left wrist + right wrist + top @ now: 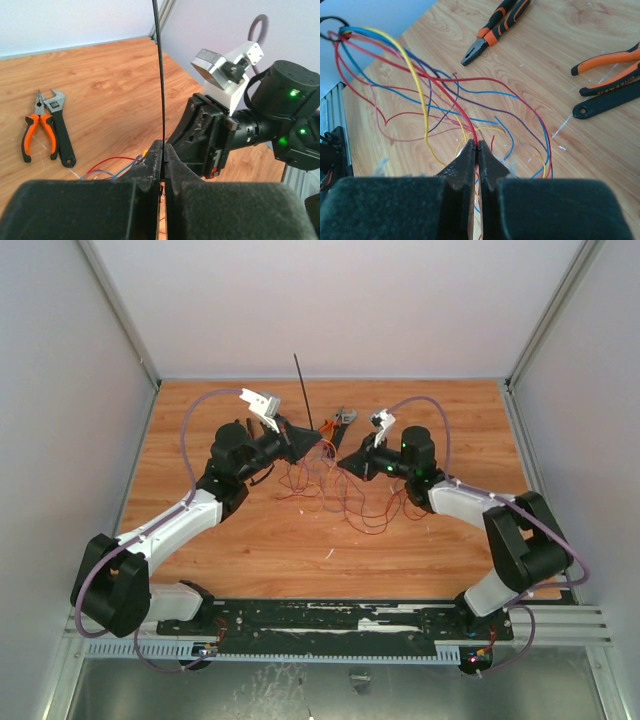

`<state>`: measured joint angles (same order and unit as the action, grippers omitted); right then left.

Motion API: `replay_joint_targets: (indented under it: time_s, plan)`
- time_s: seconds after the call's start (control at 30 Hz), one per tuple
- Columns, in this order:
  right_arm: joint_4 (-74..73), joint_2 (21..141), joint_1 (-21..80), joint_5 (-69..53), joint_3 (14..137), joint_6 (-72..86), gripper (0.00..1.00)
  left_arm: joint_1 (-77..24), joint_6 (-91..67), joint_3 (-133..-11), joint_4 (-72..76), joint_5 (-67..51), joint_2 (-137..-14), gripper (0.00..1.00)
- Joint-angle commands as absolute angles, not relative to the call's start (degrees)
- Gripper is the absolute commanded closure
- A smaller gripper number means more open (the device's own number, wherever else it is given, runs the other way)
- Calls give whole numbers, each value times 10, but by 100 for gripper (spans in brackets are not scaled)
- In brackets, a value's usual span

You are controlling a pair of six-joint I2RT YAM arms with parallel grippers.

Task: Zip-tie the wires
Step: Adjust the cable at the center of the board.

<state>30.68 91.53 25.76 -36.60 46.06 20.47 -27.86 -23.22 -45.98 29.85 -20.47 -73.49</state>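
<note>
The zip tie [161,75] is a thin black strip standing straight up from my left gripper [164,147], which is shut on its lower end; from above, the zip tie [302,388] points toward the back wall out of the left gripper [303,443]. The wires [420,85] spread in red, blue, yellow and purple loops over the wood. My right gripper [478,146] is shut on a red strand of them. In the top view the wires [335,495] lie between and below both grippers, with the right gripper [347,462] just right of the left one.
Orange-handled pliers [34,131] and a black wrench [60,131] lie behind the wires near the table's far middle. The right wrist view shows a second pair of pliers [496,29]. The right arm's wrist [235,120] sits close beside my left fingers. Walls enclose the table.
</note>
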Motion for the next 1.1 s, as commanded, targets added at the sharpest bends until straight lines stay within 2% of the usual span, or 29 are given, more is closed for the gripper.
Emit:
replay_joint_targets:
  time_s: [0.0, 0.47, 1.07]
  plan:
    - [280, 866, 252, -339, 430, 177, 100, -274, -229, -475, 314, -205, -731, 100]
    - [201, 780, 193, -300, 368, 135, 100, -274, -226, -475, 311, -201, -728, 100]
    - [157, 729, 140, -289, 338, 106, 100, -274, -223, -479, 309, -200, -729, 100]
